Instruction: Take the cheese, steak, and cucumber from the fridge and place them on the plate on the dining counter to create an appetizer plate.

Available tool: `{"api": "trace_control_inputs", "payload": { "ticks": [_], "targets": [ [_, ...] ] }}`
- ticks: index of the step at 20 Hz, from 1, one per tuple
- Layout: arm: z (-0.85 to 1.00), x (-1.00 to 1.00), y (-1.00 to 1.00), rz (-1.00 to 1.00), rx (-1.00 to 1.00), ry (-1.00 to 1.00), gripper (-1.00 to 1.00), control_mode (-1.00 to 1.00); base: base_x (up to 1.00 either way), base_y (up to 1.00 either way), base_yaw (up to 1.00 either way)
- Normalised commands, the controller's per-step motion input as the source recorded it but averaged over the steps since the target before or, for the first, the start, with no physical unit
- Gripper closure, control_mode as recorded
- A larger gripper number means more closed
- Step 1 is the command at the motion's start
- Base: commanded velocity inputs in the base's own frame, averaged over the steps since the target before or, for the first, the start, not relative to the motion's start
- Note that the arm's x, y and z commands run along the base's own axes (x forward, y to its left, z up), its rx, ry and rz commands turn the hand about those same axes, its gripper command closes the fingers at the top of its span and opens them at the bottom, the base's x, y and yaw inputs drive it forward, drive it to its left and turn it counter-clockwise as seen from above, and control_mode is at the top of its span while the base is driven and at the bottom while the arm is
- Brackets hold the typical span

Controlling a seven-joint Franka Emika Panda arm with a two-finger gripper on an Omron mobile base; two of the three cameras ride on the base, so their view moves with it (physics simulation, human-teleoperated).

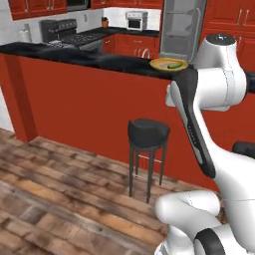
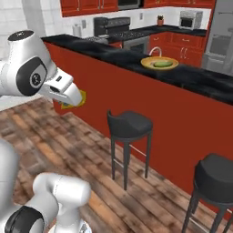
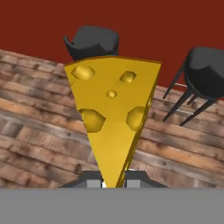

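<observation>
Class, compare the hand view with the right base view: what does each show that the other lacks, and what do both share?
Hand view alone: the face of the cheese with its holes, pinched at its narrow end by the gripper.
Right base view alone: the plate holding the cucumber on the dining counter, with the fridge behind.
Both: two dark stools, the counter's red front and the wooden floor.

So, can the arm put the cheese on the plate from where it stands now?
Probably not yet. The gripper holds the cheese low, in front of the red counter front, above the wood floor. The plate sits up on the black counter top, with the cucumber on it, so the arm must first rise.
</observation>
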Motion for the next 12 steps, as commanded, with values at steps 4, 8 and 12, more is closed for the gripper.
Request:
{"api": "trace_control_inputs", "payload": {
  "ticks": [4, 8, 12],
  "targets": [
    [0.00, 0.00, 0.00, 0.00, 0.00, 0.00, 1.00, 1.00, 0.98, 0.82, -0.39],
    [0.00, 0.00, 0.00, 0.00, 0.00, 0.00, 1.00, 1.00, 1.00, 0.66, -0.38],
    [0.00, 0.00, 0.00, 0.00, 0.00, 0.00, 1.00, 1.00, 0.97, 0.57, -0.37]
  ]
}}
